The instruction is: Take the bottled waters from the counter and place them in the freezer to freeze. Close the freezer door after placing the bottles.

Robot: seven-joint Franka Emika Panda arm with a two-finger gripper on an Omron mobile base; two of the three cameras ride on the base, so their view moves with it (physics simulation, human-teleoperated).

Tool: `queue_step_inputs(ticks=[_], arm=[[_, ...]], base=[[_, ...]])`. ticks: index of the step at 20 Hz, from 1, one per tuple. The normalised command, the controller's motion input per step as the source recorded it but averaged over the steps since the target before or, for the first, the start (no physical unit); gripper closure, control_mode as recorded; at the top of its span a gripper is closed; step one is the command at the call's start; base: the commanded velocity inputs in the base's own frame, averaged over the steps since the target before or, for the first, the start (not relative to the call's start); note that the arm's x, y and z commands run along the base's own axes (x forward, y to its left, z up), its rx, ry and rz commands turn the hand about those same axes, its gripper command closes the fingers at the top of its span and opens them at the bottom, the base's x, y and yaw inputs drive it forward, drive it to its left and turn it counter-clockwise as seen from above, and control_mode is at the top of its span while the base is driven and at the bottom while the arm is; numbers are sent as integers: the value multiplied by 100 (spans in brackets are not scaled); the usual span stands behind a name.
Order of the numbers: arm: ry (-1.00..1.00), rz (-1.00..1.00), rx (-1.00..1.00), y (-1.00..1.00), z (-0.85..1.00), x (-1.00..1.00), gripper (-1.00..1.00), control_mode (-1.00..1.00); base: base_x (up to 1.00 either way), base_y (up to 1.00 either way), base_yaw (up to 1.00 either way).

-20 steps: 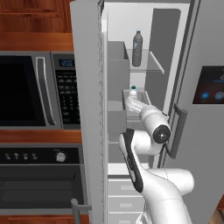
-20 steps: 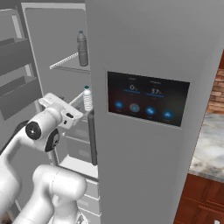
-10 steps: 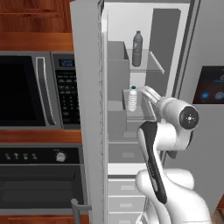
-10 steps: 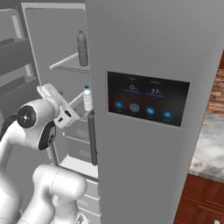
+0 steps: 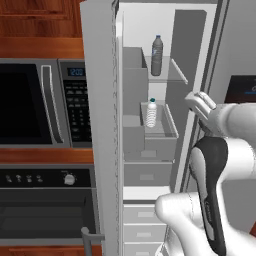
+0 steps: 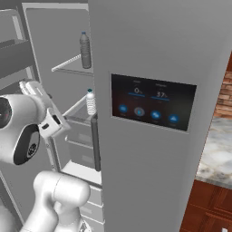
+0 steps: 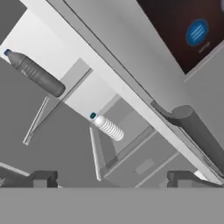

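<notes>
Across the middle of the scene stands the grey side-by-side fridge, its freezer (image 5: 165, 100) open on the left half, white inside, with a glass shelf (image 5: 170, 75) high up and grey drawers (image 5: 150, 172) stacked below. To the freezer's right, the other fridge door (image 6: 154, 136) is closed and carries the dark dispenser screen (image 6: 153, 106). The freezer door (image 5: 100, 125) is swung wide to the left, edge-on to the left base camera, its inner bins (image 5: 134, 85) facing the compartment; it has to stand this way so the arm can reach in, and closing it looks like the one step left. Left of that door sit the black-fronted microwave (image 5: 40, 102) and, below it, the oven (image 5: 45, 210).

The white arm (image 5: 220, 165) is bent near the right edge of the opening, in front of the closed door's handle. Its gripper (image 7: 111, 177) has its fingers spread wide with nothing between them, and points into the compartment at an angle.

Both bottled waters are inside, upright. The darker grey bottle (image 5: 157, 55) stands on the glass shelf, toward the back. The clear-whitish bottle (image 5: 151, 113) stands lower, on the shelf beneath, well apart from the gripper.
</notes>
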Motion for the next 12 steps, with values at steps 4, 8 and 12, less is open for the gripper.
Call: queue_step_inputs(ticks=[4,8,12], arm=[[-5,9,-23,-24,-5,-66,-100,-100],[-6,15,-34,-24,-2,-40,-100,-100],[9,7,-53,-1,0,-16,-100,-100]], base=[[0,0,0],[0,0,0],[0,0,0]])
